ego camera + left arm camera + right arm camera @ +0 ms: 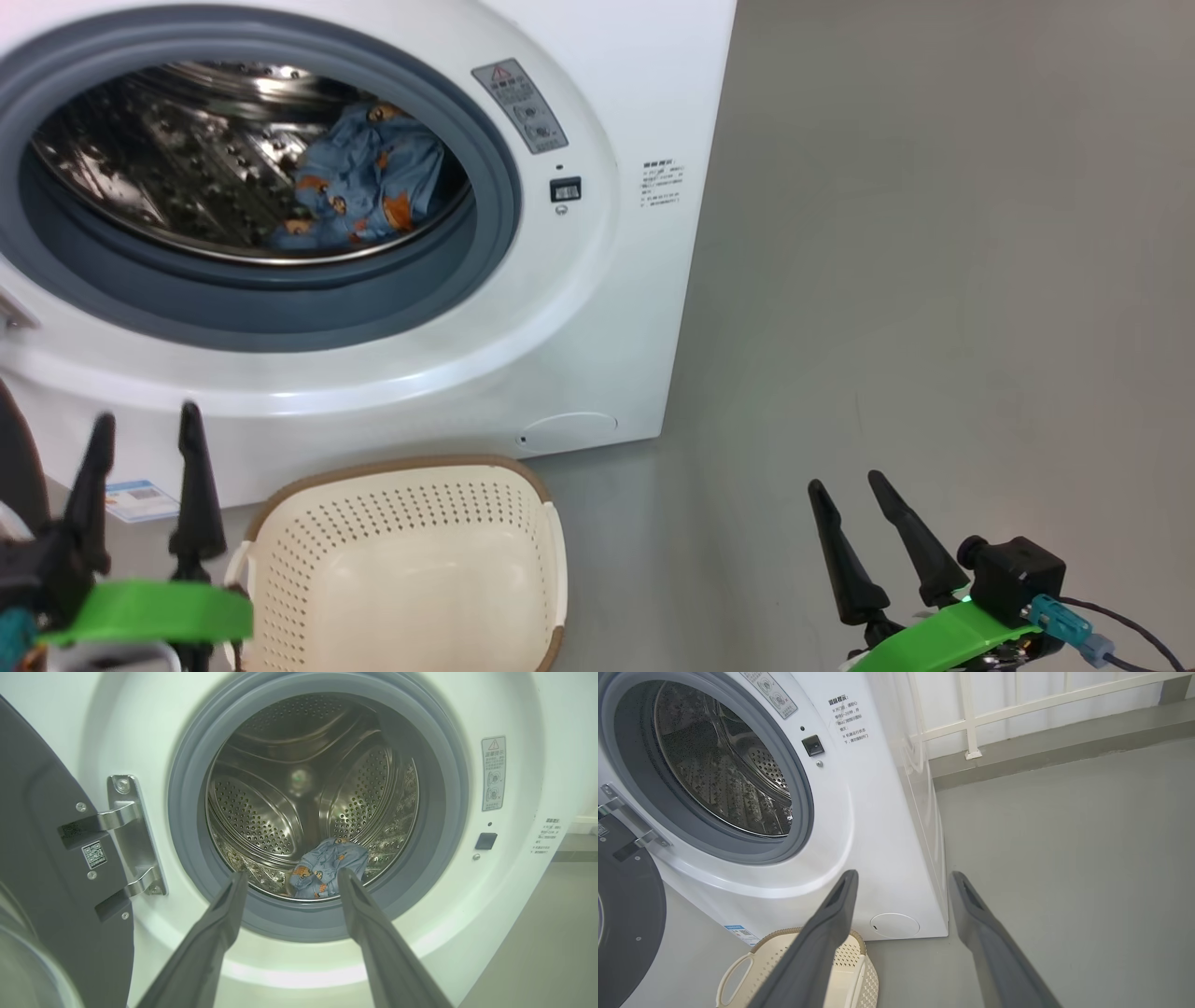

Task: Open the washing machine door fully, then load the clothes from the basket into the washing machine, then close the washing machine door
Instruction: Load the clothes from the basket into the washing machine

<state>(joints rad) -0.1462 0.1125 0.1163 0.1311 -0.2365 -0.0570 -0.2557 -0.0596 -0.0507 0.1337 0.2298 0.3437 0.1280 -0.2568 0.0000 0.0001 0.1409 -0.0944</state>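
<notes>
The washing machine (pixel 644 308) stands with its round mouth uncovered. The light-blue clothes (pixel 369 182) with orange figures lie inside the steel drum (pixel 299 798), low at its right side (pixel 327 868). The washing machine door (pixel 42 868) hangs swung out on its hinge (pixel 131 835) at the left, its dark inner face (pixel 626 914) showing. The cream basket (pixel 401 569) sits on the floor before the machine with nothing in it. My left gripper (pixel 145 425) is open, held in front of the machine's lower left. My right gripper (pixel 845 485) is open over bare floor to the right.
Grey floor (pixel 934 280) spreads to the machine's right. A white railing (pixel 971 718) and a low ledge (pixel 1064 751) run behind the machine. A blue-white label sticker (pixel 140 499) is on the machine's lower front.
</notes>
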